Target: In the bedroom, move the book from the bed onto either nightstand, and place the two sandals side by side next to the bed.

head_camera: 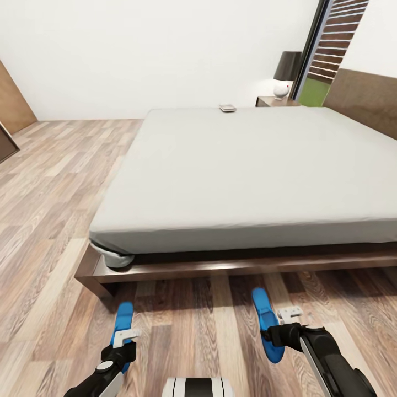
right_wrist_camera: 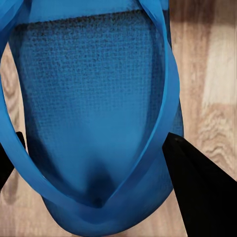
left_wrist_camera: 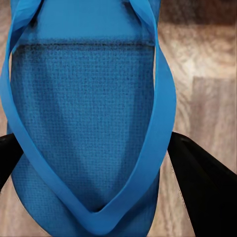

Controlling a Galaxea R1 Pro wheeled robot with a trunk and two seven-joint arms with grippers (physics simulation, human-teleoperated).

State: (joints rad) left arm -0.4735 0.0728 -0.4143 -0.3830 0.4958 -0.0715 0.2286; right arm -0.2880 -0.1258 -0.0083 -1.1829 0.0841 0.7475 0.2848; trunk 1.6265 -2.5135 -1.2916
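Blue sandals, left sandal [head_camera: 122,325] and right sandal [head_camera: 266,322], were each gripped by the left claw [head_camera: 124,343] and right claw [head_camera: 275,331] over floor near the bed [head_camera: 248,165], well apart; next: bring them together, then fetch the far book [head_camera: 227,108].

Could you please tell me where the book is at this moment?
In the head view, the book lies on the far edge of the bed, right of centre, just left of the nightstand with the lamp.
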